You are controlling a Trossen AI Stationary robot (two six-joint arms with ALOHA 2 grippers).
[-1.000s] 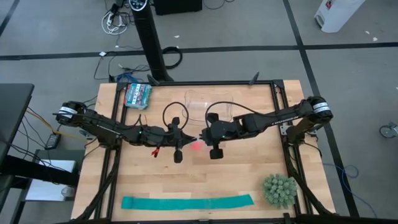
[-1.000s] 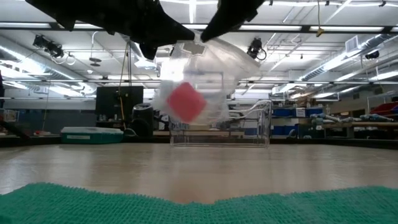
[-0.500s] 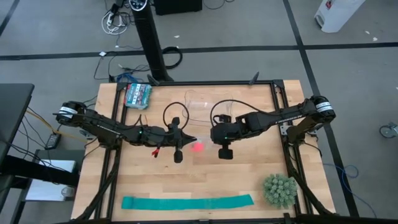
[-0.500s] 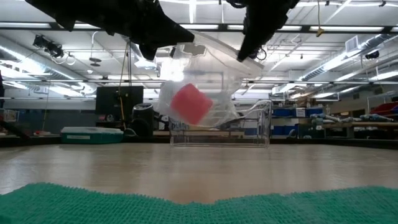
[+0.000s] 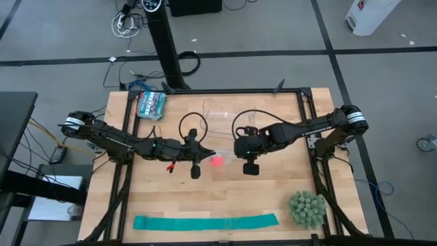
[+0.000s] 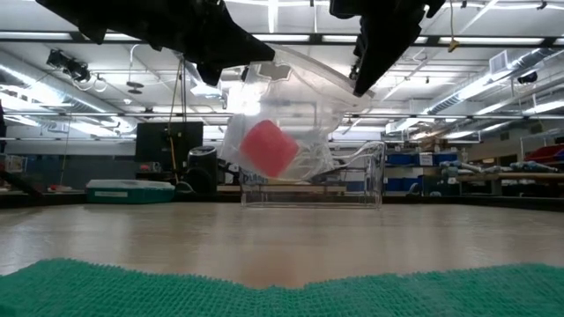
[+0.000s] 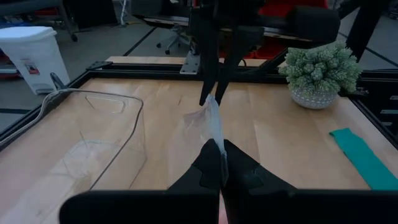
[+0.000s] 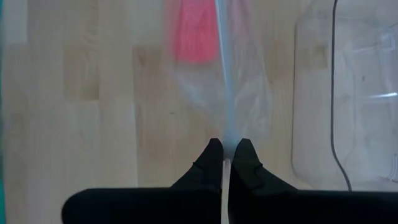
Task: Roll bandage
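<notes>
Pink-red and compact, the bandage [image 6: 267,148] hangs as a small roll inside a clear plastic bag [image 6: 291,114], above the wooden table [image 5: 273,184] near its centre and not touching it. Judged from its look, it is light, soft and compressible; the film around it is thin and slippery, so the sound hold is on the bag's edges, or on the roll's flanks once it is out.

Left gripper [image 7: 221,163]: fingers pinched together on 1 edge of the bag, with film running out from between them. Right gripper [image 8: 227,158]: fingers likewise closed on the bag's opposite edge. The 2 grippers face each other across the table's middle in the high view, with the bag stretched between them. The bandage sits below and between both grippers, touching neither and held only through the film.

Beyond lie a clear plastic bin [image 5: 229,113] toward the far edge, a teal strip [image 5: 205,222] along the near edge, and a spiky green plant [image 5: 306,208] at the near right corner.
</notes>
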